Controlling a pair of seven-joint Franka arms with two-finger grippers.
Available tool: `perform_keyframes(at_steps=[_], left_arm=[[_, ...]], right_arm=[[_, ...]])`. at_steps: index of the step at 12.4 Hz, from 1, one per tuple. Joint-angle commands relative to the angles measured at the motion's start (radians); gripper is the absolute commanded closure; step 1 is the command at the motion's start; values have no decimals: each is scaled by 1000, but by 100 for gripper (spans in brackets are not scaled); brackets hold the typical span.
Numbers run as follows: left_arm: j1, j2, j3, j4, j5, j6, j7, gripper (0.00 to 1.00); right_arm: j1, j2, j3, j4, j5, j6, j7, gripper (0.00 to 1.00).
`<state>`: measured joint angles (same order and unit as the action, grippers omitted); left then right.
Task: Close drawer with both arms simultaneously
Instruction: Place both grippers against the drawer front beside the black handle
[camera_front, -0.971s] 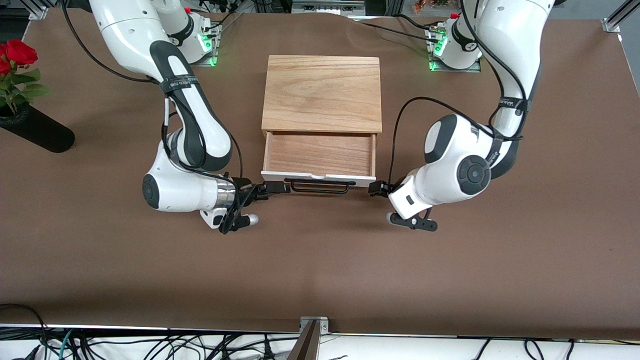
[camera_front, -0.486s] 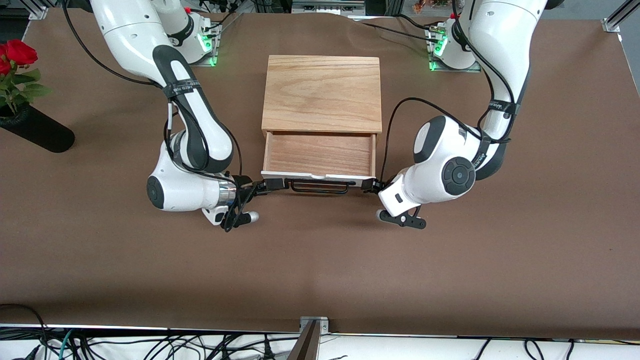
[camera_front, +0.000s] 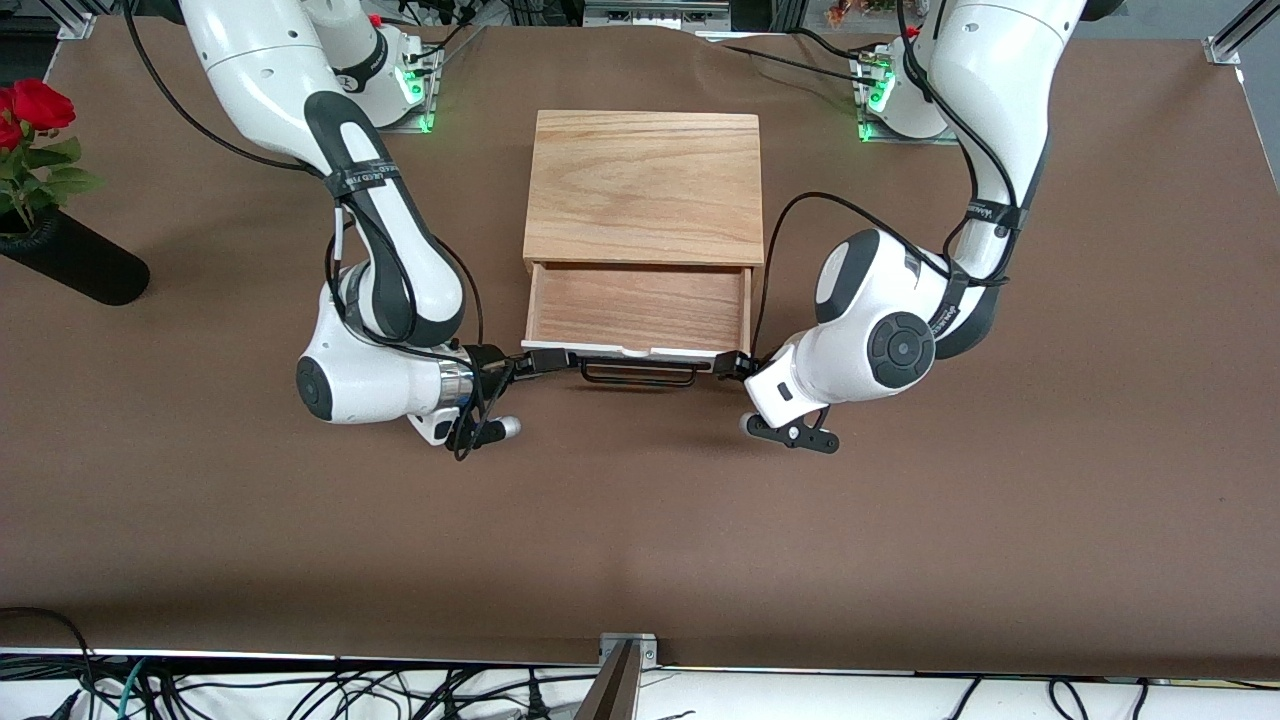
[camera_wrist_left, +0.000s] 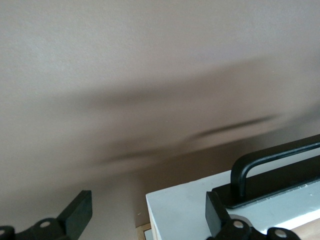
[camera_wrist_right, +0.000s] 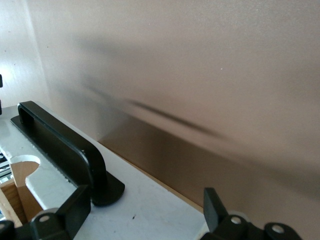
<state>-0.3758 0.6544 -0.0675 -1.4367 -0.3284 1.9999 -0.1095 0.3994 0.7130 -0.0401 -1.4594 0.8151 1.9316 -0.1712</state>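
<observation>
The drawer (camera_front: 640, 308) stands pulled out of its wooden casing (camera_front: 645, 185), its white front panel (camera_front: 640, 351) and black bar handle (camera_front: 640, 376) facing the front camera. My left gripper (camera_front: 737, 364) is open against the panel's end toward the left arm; in the left wrist view the panel's corner (camera_wrist_left: 185, 210) lies between the fingers of that gripper (camera_wrist_left: 147, 220), beside the handle (camera_wrist_left: 270, 162). My right gripper (camera_front: 546, 364) is open at the other end; the right wrist view has the panel (camera_wrist_right: 150, 220) between the fingers of this gripper (camera_wrist_right: 145, 210), next to the handle (camera_wrist_right: 60, 140).
A black vase (camera_front: 75, 262) with red roses (camera_front: 35, 105) lies at the right arm's end of the brown table. A camera mount (camera_front: 625, 650) sits at the table's edge nearest the front camera.
Both grippers have moved toward the casing, the left one also in along the front panel toward the handle. The panel has shifted very slightly toward the casing.
</observation>
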Motion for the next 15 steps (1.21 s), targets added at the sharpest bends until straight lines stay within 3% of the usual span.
perform_keyframes(at_steps=[1, 10, 15], left_arm=[[6, 1, -8, -14, -46, -12, 7, 0], [15, -1, -24, -44, -74, -70, 19, 0], [17, -13, -32, -65, -77, -120, 19, 0]], right_arm=[[-10, -38, -4, -29, 13, -62, -19, 0], [-10, -40, -6, -45, -2, -132, -21, 0], [-5, -76, -3, -166, -8, -140, -111, 0]])
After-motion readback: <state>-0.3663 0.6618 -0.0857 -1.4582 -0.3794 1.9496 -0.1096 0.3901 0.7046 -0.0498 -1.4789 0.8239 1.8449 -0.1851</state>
